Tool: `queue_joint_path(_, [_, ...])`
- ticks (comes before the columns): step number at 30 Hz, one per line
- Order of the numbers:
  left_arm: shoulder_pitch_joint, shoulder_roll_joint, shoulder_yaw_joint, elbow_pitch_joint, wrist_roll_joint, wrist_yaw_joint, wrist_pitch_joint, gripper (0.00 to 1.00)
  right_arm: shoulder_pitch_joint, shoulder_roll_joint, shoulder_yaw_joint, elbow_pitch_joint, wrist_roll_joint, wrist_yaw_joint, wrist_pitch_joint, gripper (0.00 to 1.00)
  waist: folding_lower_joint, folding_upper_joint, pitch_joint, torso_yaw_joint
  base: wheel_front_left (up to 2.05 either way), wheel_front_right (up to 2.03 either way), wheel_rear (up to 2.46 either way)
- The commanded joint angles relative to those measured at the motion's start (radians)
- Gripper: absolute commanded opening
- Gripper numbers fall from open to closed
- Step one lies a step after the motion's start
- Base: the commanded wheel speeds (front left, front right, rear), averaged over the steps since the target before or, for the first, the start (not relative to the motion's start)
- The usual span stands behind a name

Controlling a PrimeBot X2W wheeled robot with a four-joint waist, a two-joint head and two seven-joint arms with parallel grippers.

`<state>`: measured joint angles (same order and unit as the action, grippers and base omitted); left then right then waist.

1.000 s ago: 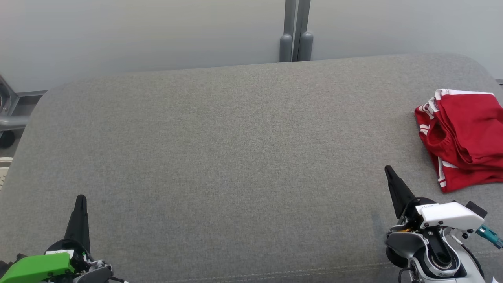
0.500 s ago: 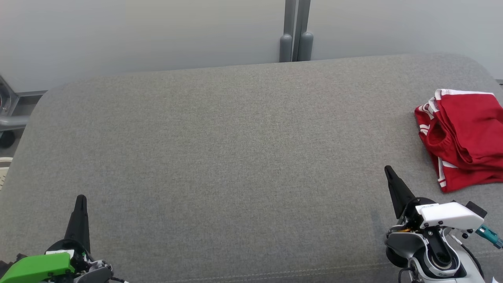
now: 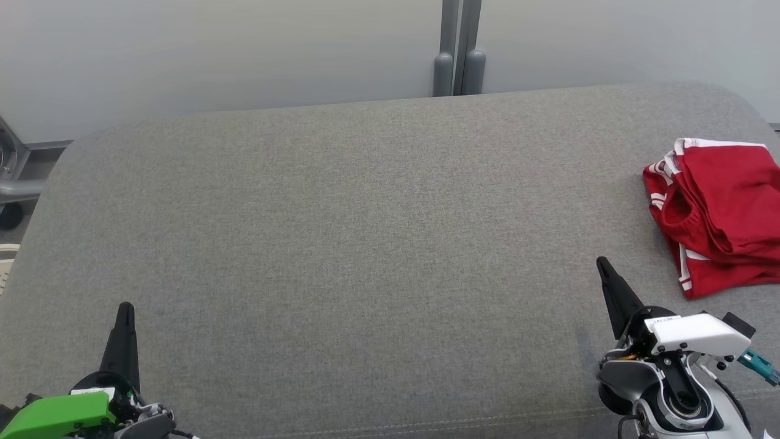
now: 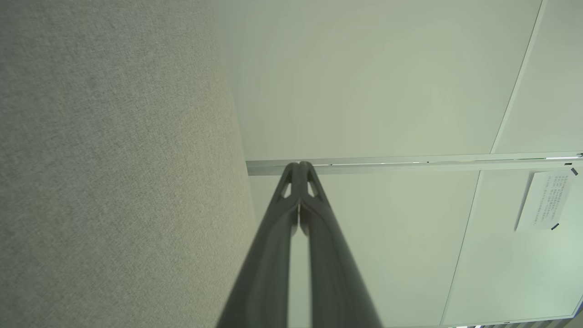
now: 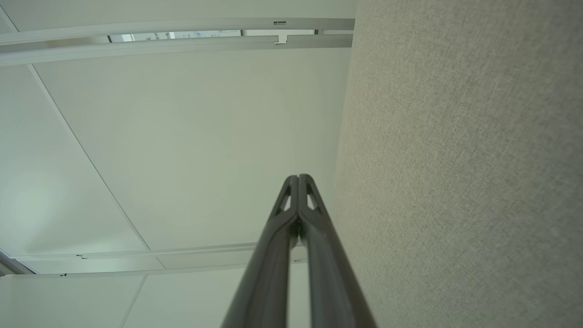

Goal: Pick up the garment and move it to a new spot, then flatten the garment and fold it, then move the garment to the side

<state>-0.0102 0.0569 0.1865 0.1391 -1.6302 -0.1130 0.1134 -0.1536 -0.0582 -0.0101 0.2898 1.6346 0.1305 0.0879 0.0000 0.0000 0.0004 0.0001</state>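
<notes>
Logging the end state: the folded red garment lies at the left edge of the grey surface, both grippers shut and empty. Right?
No: the head view shows the red garment at the right edge of the grey surface, not the left. The left gripper and right gripper are shut and empty.

The jersey (image 3: 719, 213) lies on the surface (image 3: 365, 244) at its 3 o'clock edge, well apart from the left tool (image 3: 125, 310), which is over the 7 o'clock corner. The right tool (image 3: 603, 263) is over the 5 o'clock part, with the jersey near it toward 1 o'clock. Behind the surface, at 12 o'clock, a pair of posts (image 3: 458, 67) stands against the wall (image 3: 244, 55).
</notes>
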Motion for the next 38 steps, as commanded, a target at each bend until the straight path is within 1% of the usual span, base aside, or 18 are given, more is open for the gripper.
queue_joint_path(1, [-0.012, 0.0, 0.003, -0.002, 0.002, -0.002, 0.004, 0.0, -0.008, -0.001, -0.003, -0.001, -0.005, 0.0, 0.006, 0.0, 0.0, 0.0, 0.0, 0.0, 0.0, 0.0, 0.0])
queue_joint_path(38, [-0.013, -0.001, 0.005, -0.002, 0.004, -0.002, 0.006, 0.0, -0.008, 0.001, -0.006, -0.001, -0.009, 0.0, 0.008, 0.0, 0.0, 0.0, 0.0, 0.0, 0.0, 0.0, 0.0])
